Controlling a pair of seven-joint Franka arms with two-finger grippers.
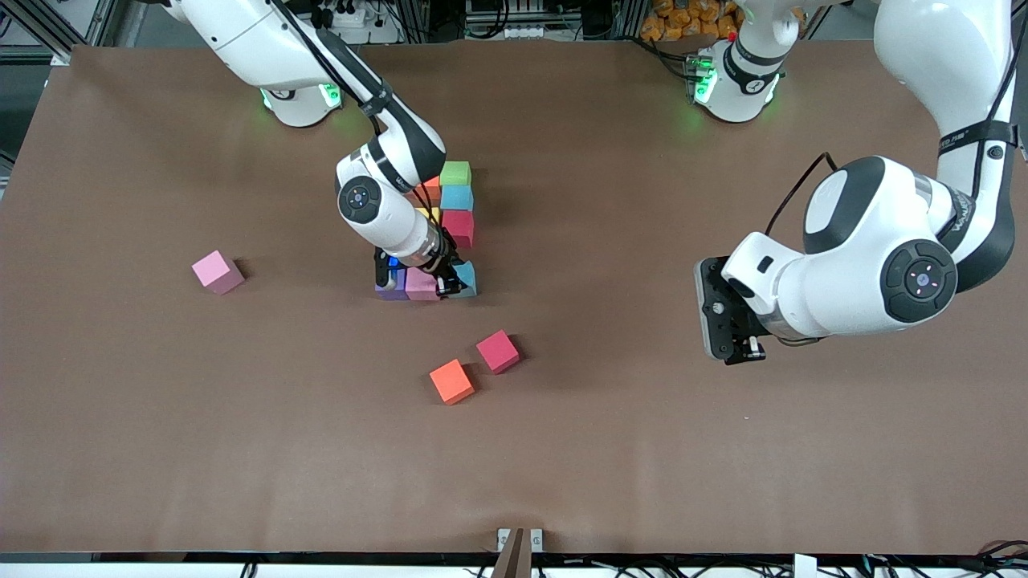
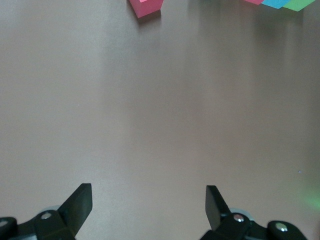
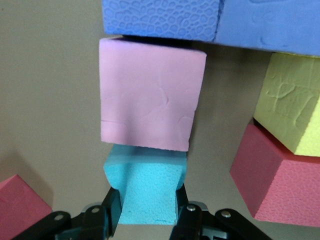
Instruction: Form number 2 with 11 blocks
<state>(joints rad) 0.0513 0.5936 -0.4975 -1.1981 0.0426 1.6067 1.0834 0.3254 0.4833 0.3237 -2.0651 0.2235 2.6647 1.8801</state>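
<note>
Your right gripper [image 3: 147, 210] is clamped on a blue block [image 3: 146, 185], its edge touching the pink block [image 3: 150, 92] in the 2 [image 1: 438, 233]. Your left gripper [image 2: 147, 205] waits, jaws apart, over bare table [image 1: 642, 449].

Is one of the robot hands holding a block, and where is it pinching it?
Yes. The right gripper pinches a light blue cube by two side faces, beside the pale pink cube. The left gripper holds nothing.
</note>
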